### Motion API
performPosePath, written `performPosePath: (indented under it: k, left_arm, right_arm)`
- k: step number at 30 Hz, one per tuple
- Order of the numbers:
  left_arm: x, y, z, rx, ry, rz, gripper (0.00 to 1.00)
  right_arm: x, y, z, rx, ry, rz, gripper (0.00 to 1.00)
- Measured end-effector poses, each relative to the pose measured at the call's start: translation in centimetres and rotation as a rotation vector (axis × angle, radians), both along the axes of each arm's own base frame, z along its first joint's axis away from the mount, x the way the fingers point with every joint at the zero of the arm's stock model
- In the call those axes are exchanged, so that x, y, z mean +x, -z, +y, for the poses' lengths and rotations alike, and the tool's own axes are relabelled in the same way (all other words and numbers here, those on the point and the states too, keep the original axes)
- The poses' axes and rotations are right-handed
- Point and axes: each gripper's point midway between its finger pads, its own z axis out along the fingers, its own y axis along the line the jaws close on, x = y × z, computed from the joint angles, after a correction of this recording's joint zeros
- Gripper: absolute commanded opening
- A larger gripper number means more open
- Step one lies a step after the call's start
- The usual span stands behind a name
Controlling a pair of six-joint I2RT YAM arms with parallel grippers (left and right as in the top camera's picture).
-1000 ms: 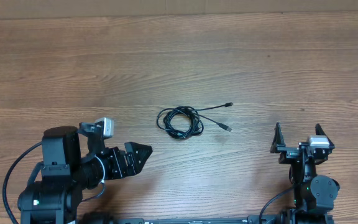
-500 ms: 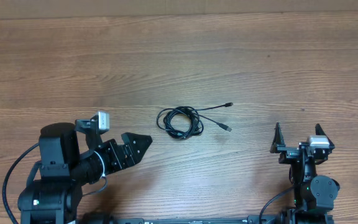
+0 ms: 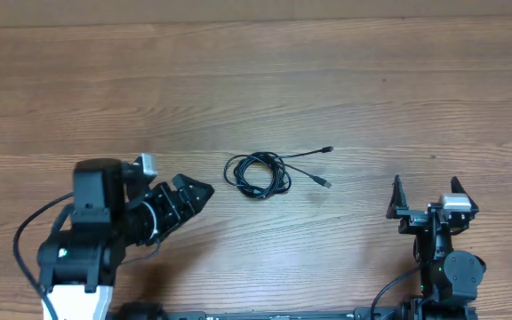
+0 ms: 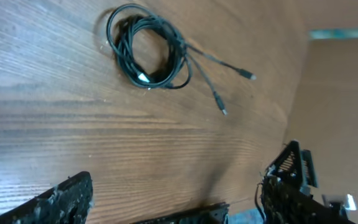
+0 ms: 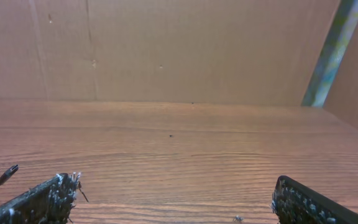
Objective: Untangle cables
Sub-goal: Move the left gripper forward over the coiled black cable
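i'm aiming left pincer [image 3: 197,188], jaws wide and empty, at cables [image 3: 258,173] lying coiled mid-table [image 3: 327,89]. right pincer [image 3: 428,194] sitting wide, well apart. risk i'm weighing: grabbing whole coil, tightening tangle; thin cord slipping out.

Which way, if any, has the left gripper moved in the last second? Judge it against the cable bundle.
Yes. The left gripper has swung up the overhead frame, closer to the coiled cables, which have stayed put.
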Motion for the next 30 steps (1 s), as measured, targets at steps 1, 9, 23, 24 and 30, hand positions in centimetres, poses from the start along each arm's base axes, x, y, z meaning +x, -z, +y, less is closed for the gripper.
performPosePath:
  k: [1,9,23,24,30]
  left_arm:
    - [0.2,0.2,-0.3,0.005,0.009,0.006,0.87]
    - [1.4,3.1,-4.4,0.144,0.081,0.042,0.90]
    - [5.8,11.6,-5.1,0.394,-0.206,0.197,0.89]
    - [6.2,12.2,-5.3,0.399,-0.213,0.200,0.86]
    - [7.9,14.9,-6.2,0.409,-0.220,0.211,0.79]
  right_arm:
    - [0.0,0.0,0.0,0.000,0.000,-0.001,1.00]
    - [0.0,0.0,0.0,0.000,0.000,0.000,1.00]
    - [0.0,0.0,0.0,0.000,0.000,0.000,1.00]
    - [0.0,0.0,0.0,0.000,0.000,0.000,1.00]
    - [0.0,0.0,0.0,0.000,0.000,-0.001,1.00]
